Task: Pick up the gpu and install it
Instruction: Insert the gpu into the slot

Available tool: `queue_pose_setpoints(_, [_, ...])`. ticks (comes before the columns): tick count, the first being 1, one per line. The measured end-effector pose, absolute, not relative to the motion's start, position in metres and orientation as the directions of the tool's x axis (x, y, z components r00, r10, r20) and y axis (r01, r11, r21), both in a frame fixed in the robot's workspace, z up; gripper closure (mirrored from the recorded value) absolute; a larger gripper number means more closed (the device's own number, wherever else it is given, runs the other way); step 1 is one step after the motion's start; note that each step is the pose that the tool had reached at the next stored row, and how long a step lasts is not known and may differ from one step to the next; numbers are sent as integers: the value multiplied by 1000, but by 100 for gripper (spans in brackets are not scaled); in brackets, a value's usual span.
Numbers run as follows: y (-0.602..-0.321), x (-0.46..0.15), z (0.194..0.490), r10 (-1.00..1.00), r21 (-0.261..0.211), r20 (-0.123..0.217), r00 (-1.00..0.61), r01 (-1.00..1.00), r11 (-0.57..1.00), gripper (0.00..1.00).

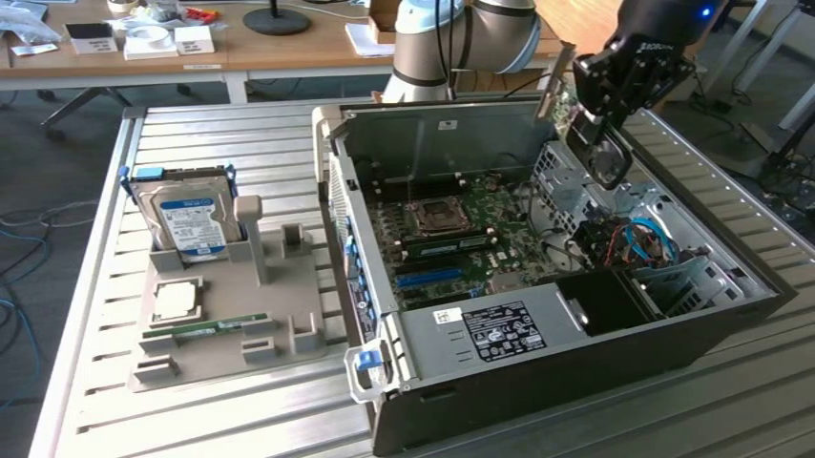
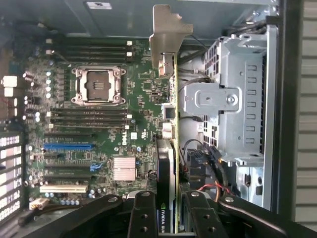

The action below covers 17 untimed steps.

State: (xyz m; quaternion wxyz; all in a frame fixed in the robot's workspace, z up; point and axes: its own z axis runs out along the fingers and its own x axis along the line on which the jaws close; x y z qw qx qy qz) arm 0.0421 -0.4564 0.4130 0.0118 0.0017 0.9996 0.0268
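Note:
My gripper [image 1: 601, 114] hangs over the far right part of the open computer case [image 1: 586, 334], shut on the gpu [image 1: 609, 157]. The card is held on edge, with its silver end bracket [image 1: 555, 93] towards the case's rear wall. In the wrist view the gpu [image 2: 172, 148] runs edge-on from between my fingers [image 2: 143, 214], green board and black cooler side by side, bracket [image 2: 168, 37] at the far end. It hovers above the motherboard [image 2: 143, 94], between the board and the grey drive cage [image 2: 223, 99]. The blue slot [image 2: 67, 146] and the other expansion slots lie off to one side.
On the exterior view's left, a grey holder [image 1: 229, 324] carries a hard drive [image 1: 189, 218], a processor [image 1: 176, 301] and a memory stick [image 1: 204, 329]. Cables [image 1: 631, 243] and a drive cage [image 1: 567, 181] crowd the case's right. A desk [image 1: 191, 38] stands behind.

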Motion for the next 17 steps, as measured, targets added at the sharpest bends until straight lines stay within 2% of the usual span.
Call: queue_pose_setpoints(17, [-456,42,413,-215,54,-23,-976,-216,975,73])
